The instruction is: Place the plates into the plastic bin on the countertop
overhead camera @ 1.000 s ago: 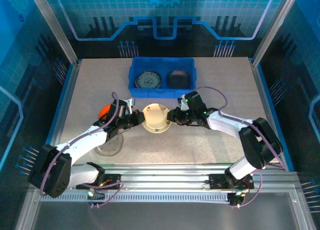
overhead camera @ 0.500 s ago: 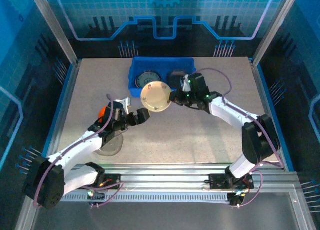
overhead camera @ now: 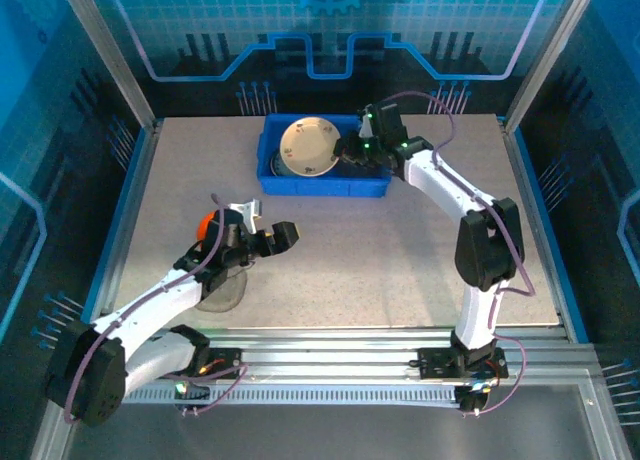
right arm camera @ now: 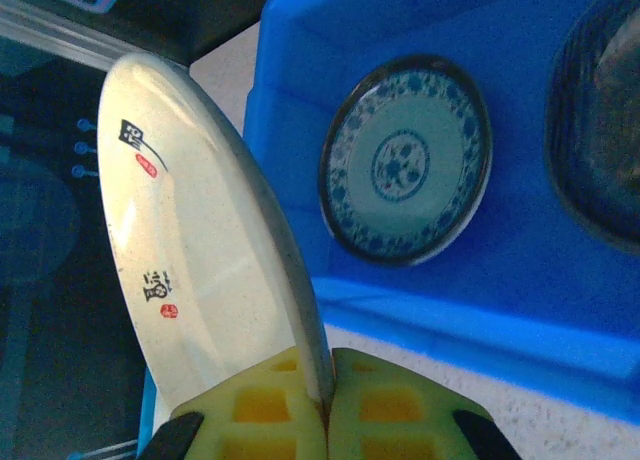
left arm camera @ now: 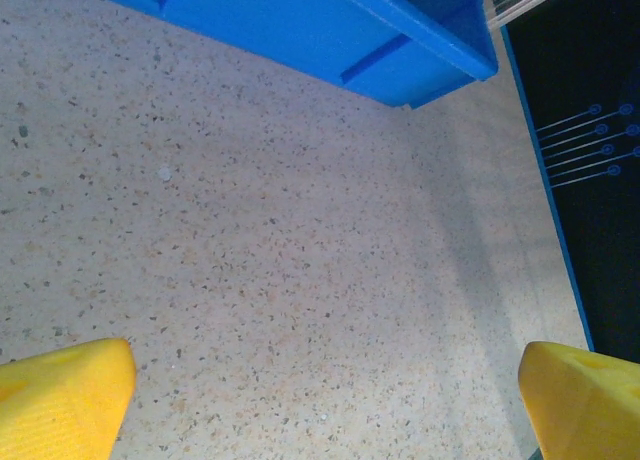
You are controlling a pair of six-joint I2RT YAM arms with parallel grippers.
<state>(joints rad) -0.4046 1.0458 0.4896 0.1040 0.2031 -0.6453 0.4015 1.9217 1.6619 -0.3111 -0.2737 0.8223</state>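
Nearest the left edge of the countertop point(overhead camera: 400, 260), an orange-red plate point(overhead camera: 206, 222) lies flat, partly under my left arm. Just nearer the front edge a clear glass plate point(overhead camera: 222, 292) also lies flat beneath that arm. My left pincer point(overhead camera: 266, 228) hangs a little right of them with its jaws spread wide and nothing between them. From its wrist, the two yellow fingertips point(left arm camera: 60, 392) sit at the bottom corners, with bare speckled surface between them. The plastic bin point(overhead camera: 325, 187) stands close to the far edge of the countertop, about midway along it, well apart from that pincer. In its left half a blue-patterned plate point(right arm camera: 405, 162) lies flat on the floor. Above that half is the cream plate point(overhead camera: 308, 146), marked with small dark and red signs. It is carried tilted on its edge, over the blue-patterned one, and I cannot tell whether it touches the bin. My right pincer point(overhead camera: 350, 152) reaches in from the right, its yellow pads point(right arm camera: 385, 410) pressed together on the cream plate's rim, so it pinches that plate. In the bin's right half lies a dark plate point(right arm camera: 600, 145), just right of the blue-patterned one and partly under my right wrist.
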